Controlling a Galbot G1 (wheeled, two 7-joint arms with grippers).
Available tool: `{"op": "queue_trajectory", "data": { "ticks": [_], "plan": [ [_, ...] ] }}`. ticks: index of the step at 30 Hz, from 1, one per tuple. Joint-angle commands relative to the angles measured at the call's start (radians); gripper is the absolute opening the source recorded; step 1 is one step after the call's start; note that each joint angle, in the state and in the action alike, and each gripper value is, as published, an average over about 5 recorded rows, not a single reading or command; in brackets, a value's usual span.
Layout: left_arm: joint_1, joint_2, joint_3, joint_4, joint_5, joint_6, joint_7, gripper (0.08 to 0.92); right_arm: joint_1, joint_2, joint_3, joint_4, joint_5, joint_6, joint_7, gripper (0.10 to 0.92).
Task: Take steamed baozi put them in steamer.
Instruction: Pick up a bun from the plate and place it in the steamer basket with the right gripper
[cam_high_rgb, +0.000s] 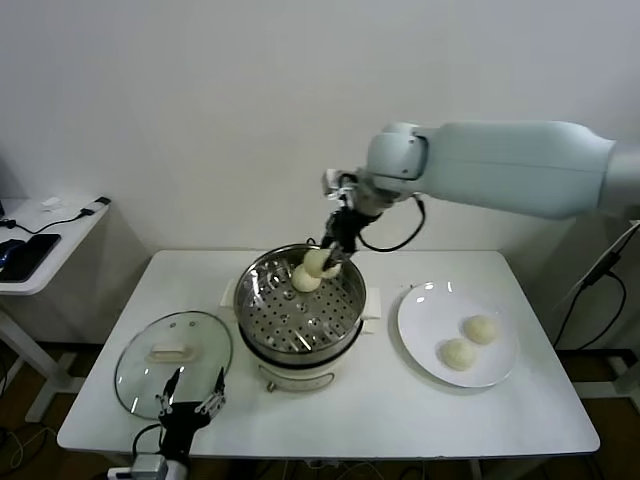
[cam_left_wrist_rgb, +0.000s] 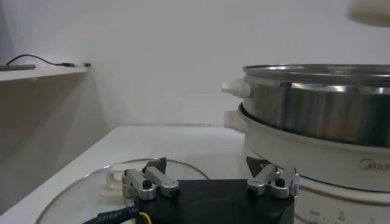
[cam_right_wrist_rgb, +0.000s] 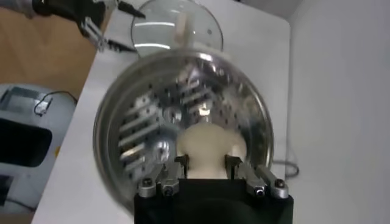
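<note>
Bun gripped (steamer below).

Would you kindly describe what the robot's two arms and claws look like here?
The right arm has a smooth, pale blue-white rounded shell with a black cable looping at its wrist. Its right claw is black with small silver metal fingers held by screws. The left claw looks alike: black body, silver screwed fingers, and a black cable.

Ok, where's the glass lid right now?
In the head view, the glass lid lies flat at the table's front left, beside the steamer, with the left gripper at its near edge.
</note>
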Motion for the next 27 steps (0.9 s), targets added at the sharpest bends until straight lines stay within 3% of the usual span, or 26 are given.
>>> {"op": "queue_trajectory", "data": {
  "ticks": [1, 9, 22, 27],
  "plan": [
    [-0.005, 0.002, -0.001, -0.010, 0.000, 0.008, 0.003, 0.823, -0.185, 0.235, 0.056, -0.107, 0.029, -0.106, 0.145, 0.450],
    [-0.013, -0.003, 0.001, -0.010, -0.001, 0.016, 0.006, 0.823, -0.265, 0.293, 0.042, -0.202, -0.052, -0.137, 0.178, 0.448],
    [-0.016, 0.001, 0.003, -0.011, -0.002, 0.018, 0.006, 0.823, -0.284, 0.285, 0.042, -0.235, -0.077, -0.141, 0.193, 0.451],
    [-0.010, 0.003, 0.001, -0.021, -0.003, 0.019, 0.006, 0.823, -0.252, 0.256, 0.040, -0.201, -0.077, -0.132, 0.163, 0.541]
  ]
}}
